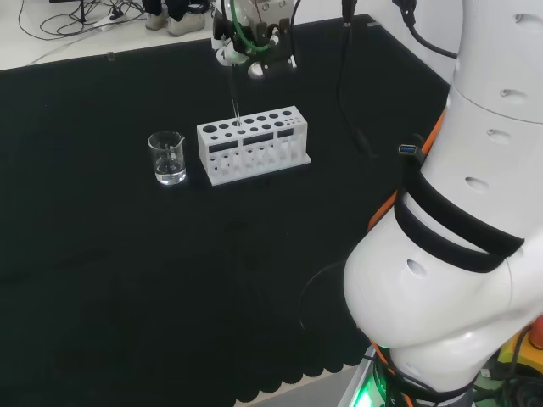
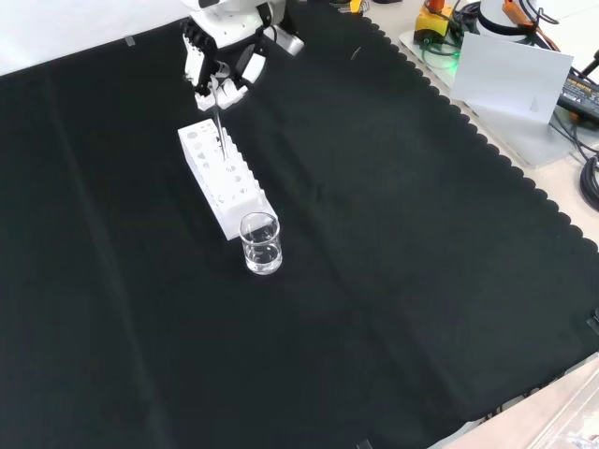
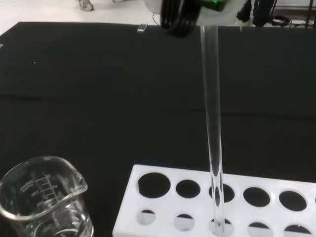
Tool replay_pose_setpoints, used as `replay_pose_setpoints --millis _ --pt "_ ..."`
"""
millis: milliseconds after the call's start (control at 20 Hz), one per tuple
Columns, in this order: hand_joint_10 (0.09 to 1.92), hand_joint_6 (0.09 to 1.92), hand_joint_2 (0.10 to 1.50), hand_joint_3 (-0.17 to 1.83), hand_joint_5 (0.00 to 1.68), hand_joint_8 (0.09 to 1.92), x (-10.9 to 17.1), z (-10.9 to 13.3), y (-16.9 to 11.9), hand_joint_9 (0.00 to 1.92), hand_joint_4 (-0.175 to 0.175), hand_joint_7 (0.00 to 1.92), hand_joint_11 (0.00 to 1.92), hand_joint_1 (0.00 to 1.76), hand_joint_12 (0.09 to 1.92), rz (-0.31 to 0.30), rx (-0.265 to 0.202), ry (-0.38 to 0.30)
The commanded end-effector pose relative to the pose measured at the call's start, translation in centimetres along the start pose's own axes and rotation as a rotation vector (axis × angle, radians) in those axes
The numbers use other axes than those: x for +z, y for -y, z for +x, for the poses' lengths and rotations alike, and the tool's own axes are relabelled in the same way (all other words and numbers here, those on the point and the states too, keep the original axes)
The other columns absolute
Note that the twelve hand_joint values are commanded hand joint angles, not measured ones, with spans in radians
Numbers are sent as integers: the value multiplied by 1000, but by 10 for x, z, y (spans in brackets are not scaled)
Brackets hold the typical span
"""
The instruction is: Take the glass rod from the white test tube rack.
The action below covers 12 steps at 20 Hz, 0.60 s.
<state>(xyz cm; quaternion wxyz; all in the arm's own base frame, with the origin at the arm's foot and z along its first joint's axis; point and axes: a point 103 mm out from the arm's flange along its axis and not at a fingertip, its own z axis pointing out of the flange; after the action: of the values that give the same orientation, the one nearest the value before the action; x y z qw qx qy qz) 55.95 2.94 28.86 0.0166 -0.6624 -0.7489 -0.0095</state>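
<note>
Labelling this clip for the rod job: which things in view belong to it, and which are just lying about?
Part of the job:
glass rod
white test tube rack
hand, pinching the rod's top

Just lying about:
glass beaker beside the rack's end

No text can be read — the beaker bears only graduation marks.

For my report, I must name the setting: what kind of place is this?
Probably a robotics lab set up for chemistry tasks: a white test tube rack, a glass beaker and a glass rod on black cloth.
</note>
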Motion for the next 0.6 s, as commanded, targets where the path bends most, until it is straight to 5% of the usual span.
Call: replay_pose_setpoints --millis 50,600 --pt "972 401 863 392 1194 1183 -45 17 16 1589 -175 1102 1641 1305 761 21 5 31" --pt "967 379 871 376 1202 1183 -80 8 35 1597 -175 1100 1648 1305 760 -16 20 17"
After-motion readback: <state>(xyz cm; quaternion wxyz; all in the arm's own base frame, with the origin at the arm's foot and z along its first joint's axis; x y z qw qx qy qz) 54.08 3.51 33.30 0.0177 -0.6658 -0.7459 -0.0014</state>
